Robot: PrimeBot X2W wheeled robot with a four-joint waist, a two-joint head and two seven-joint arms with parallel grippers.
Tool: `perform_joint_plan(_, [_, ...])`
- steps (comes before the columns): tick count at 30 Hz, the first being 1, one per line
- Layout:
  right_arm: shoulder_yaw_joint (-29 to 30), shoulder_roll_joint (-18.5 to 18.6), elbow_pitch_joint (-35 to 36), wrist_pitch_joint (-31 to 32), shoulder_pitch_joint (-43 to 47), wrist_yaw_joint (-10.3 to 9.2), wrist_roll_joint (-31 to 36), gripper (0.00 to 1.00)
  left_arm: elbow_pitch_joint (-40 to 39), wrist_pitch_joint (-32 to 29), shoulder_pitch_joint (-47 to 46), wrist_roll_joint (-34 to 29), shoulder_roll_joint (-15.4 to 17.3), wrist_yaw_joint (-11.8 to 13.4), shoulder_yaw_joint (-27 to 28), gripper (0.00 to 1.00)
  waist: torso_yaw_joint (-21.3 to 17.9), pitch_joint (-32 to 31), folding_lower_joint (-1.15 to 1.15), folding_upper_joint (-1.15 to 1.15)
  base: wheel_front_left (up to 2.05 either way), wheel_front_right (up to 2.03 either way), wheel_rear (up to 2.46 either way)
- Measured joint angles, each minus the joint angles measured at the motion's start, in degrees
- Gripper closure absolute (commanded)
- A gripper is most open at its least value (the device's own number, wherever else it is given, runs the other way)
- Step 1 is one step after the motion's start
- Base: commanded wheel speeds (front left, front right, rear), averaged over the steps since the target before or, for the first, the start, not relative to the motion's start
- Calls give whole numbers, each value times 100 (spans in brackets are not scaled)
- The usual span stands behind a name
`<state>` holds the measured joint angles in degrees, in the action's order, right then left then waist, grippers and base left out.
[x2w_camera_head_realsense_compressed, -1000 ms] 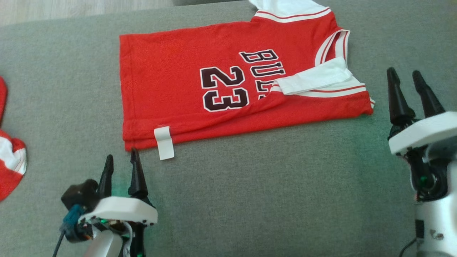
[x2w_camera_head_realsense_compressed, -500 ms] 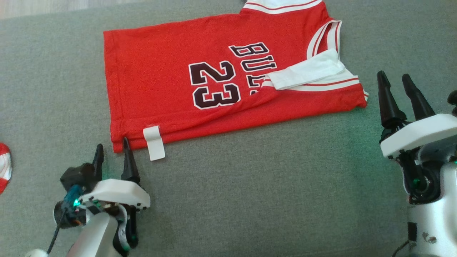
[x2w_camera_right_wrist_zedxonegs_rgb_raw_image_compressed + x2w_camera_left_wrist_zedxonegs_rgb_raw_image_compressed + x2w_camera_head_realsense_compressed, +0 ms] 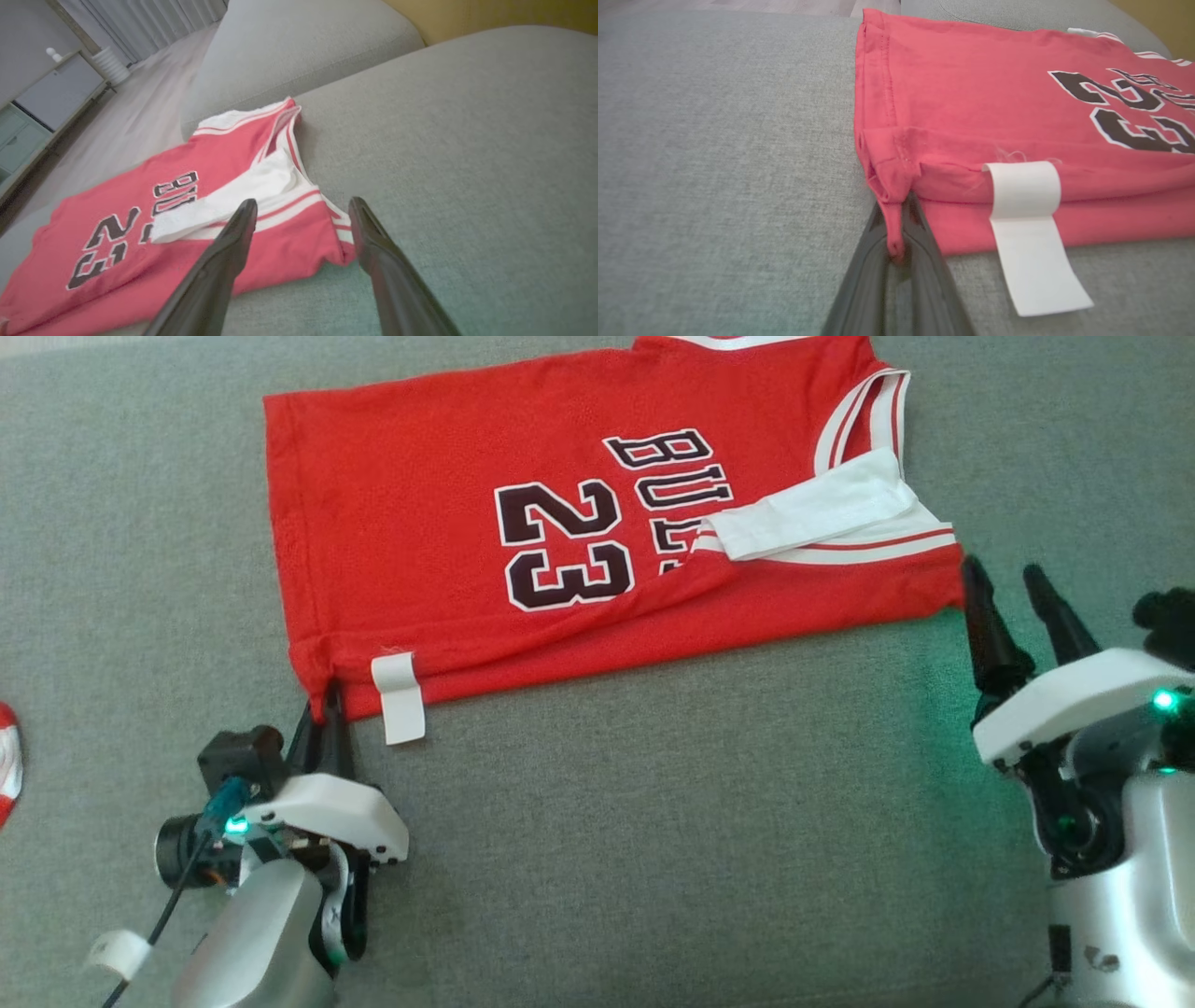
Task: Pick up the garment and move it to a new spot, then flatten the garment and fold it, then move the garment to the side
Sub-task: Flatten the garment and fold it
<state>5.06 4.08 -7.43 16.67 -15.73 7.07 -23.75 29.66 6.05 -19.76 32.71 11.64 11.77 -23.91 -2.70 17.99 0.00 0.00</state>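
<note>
The garment (image 3: 448, 523) is a red jersey with a black "23", white trim and a white label (image 3: 400, 695), lying folded on the grey cushion (image 3: 653, 849). My left gripper (image 3: 322, 705) is shut on the jersey's near left hem corner; in the left wrist view a pinch of red fabric (image 3: 894, 219) sits between the closed fingers (image 3: 920, 242). My right gripper (image 3: 1013, 593) stands open just beside the jersey's near right corner. In the right wrist view that corner (image 3: 338, 245) lies between the spread fingertips (image 3: 245, 219) and a little beyond them.
Another red and white cloth (image 3: 7, 761) peeks in at the left edge of the head view. The grey cushion stretches bare toward me. In the right wrist view a second cushion (image 3: 299, 51), pale floor and a cabinet (image 3: 51, 88) lie beyond.
My left gripper moved forward onto the hem corner and shut on it. My right gripper stayed open and came closer to the right corner. The head camera shifted.
</note>
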Motion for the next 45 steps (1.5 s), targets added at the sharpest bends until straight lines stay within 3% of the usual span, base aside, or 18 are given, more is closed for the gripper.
perform_joint_plan(10, [2, -45, -1538, -201, -910, -1, 647, 0, 3, 112, -48, 59, -66, -127, -7, 100, 85, 79, 0, 0, 0, 0, 0])
perform_joint_plan(18, [412, -62, -2746, -96, -1390, 3, 1987, 2, 108, 110, -120, 59, -154, -178, -124, 100, 263, 24, 0, 0, 0, 0, 0])
perform_joint_plan(19, [456, -62, -2827, -48, -1455, 3, 2022, 37, 120, 110, -120, 59, -154, -178, -141, 100, 268, 2, 1, 0, 0, 0, 0])
perform_joint_plan(20, [474, -62, -2883, -38, -1496, 3, 2035, 37, 129, 110, -119, 60, -154, -179, -154, 100, 268, -22, 0, 0, 0, 0, 0])
perform_joint_plan(21, [467, -60, -2941, -10, -1508, 3, 2067, 100, 143, 109, -114, 63, -155, -179, -163, 100, 266, -49, 0, 0, 0, 0, 0])
perform_joint_plan(26, [456, -113, -2922, -54, -1327, 4, 1901, 100, 127, 36, 25, 204, -147, -229, -175, 100, 228, -258, 1, 0, 0, 0, 0])
perform_joint_plan(31, [457, -138, -2386, -55, -722, 4, 1649, 100, -196, -113, 460, 323, -89, -174, -167, 100, 175, -504, 0, 0, 0, 0, 0])
perform_joint_plan(39, [468, -154, -632, 608, 840, 4, 1290, 100, -1521, -755, 1748, 447, 288, 288, -185, 100, 53, -913, -1, 0, 0, 0, 0])
perform_joint_plan(43, [432, -159, -174, 813, 1425, 4, 1056, 100, -2053, -977, 2233, 468, 417, 587, -192, 100, -3, -892, -1, 0, 0, 0, 0])
perform_joint_plan(44, [411, -162, -141, 824, 1466, 4, 1057, 33, -2135, -1013, 2287, 468, 442, 597, -198, 99, -8, -870, -1, 0, 0, 0, 0])
perform_joint_plan(45, [396, -162, -119, 869, 1471, 4, 1057, 0, -2190, -1059, 2310, 468, 460, 619, -207, 53, -9, -848, 0, 0, 0, 0, 0])
